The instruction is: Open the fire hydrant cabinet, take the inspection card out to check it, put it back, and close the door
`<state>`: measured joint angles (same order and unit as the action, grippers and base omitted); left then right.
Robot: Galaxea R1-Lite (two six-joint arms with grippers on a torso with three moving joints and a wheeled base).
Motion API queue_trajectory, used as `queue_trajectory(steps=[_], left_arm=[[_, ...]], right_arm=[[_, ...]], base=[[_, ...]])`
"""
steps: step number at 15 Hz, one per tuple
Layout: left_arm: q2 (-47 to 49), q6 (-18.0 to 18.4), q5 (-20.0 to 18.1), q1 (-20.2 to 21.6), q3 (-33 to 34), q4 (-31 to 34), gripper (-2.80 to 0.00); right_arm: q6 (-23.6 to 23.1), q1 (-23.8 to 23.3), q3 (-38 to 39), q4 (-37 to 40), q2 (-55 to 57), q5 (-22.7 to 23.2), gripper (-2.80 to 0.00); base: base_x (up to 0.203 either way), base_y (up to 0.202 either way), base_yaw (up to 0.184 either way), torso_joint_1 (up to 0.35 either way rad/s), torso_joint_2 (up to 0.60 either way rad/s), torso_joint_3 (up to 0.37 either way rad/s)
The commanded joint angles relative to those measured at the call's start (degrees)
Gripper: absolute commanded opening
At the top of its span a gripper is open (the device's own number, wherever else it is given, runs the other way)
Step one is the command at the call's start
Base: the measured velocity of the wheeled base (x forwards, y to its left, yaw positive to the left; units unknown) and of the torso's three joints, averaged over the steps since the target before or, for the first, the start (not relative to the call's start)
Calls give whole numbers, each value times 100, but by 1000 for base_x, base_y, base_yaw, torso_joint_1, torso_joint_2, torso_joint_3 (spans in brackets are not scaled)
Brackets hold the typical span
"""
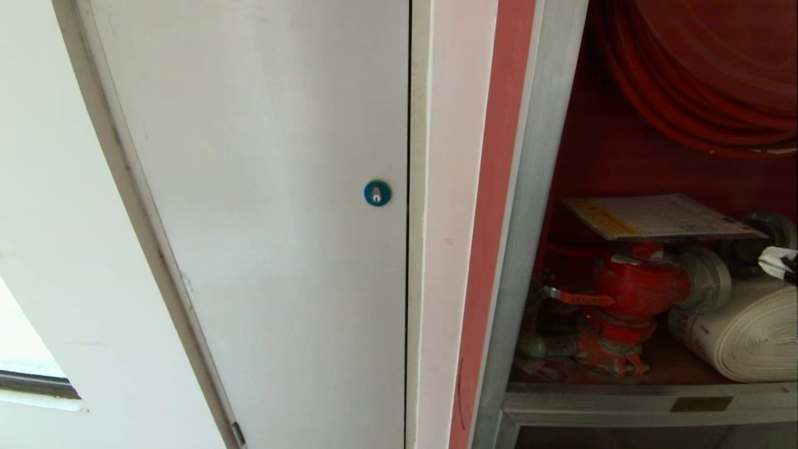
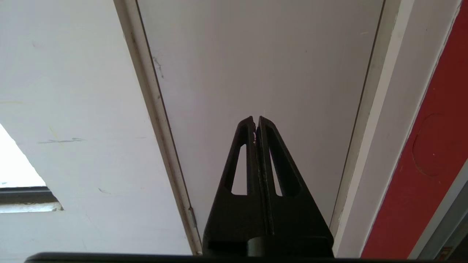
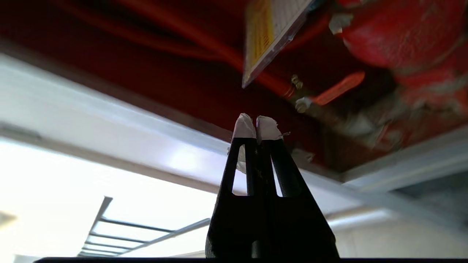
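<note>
1. Nearest the right wrist camera, the right gripper (image 3: 256, 126) is pointing into the fire hydrant cabinet (image 1: 530, 206) with its white-taped fingertips (image 3: 244, 128) pressed together — it is gripping nothing.
2. Ahead of that gripper, the inspection card (image 3: 272, 33) is lying apart from it, a white sheet with a yellow strip along one edge, not touching the fingertips.
3. Seen from the head view, the card (image 1: 661, 216) is resting flat on top of the red valve (image 1: 636, 287), inside the red interior of the cabinet.
4. Just beside the valve, a white rolled hose (image 1: 748, 337) is lying on the cabinet floor, and a red hose reel (image 1: 704, 75) is hanging above the card.
5. A silver metal sill (image 3: 153, 146) of the cabinet frame is running between the right gripper and the red interior.
6. Off to the other side, the left gripper (image 2: 257, 122) is hanging with its black fingers shut tight on nothing — it is facing a grey-white panel door (image 2: 256, 62), well apart from the card.
7. That panel door is carrying a blue round lock (image 1: 377, 193) near its edge, beside the cabinet's red-painted frame strip (image 1: 499, 187).
8. Only the right gripper's taped fingertips are showing at the right edge of the head view, and the cabinet's glass door is not showing in any view.
</note>
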<state>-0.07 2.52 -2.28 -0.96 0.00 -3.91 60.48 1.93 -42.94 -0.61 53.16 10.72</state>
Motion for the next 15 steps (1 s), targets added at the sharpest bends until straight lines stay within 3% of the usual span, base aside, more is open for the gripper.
queue_trajectory(steps=[1, 6, 9, 10, 15], left_arm=[[7, 3, -1, 0, 158, -4, -280], [7, 3, -1, 0, 158, -4, -280], [7, 3, -1, 0, 158, -4, -280], [7, -4, -1, 0, 158, -4, -280], [7, 2, -1, 0, 158, -4, -280]], right_arm=[[659, 39, -611, 751, 718, 14, -280], [1018, 53, -1000, 1503, 1417, 348, -280], [1141, 98, -1098, 1505, 1204, 404, -280], [1142, 97, -1102, 1483, 1170, 405, 0], [1385, 97, -1058, 814, 1425, 403, 0]], base=[[0, 0, 0, 0, 0, 0], [0, 0, 0, 0, 0, 0], [0, 0, 0, 0, 0, 0], [0, 0, 0, 0, 0, 0], [0, 0, 0, 0, 0, 0]])
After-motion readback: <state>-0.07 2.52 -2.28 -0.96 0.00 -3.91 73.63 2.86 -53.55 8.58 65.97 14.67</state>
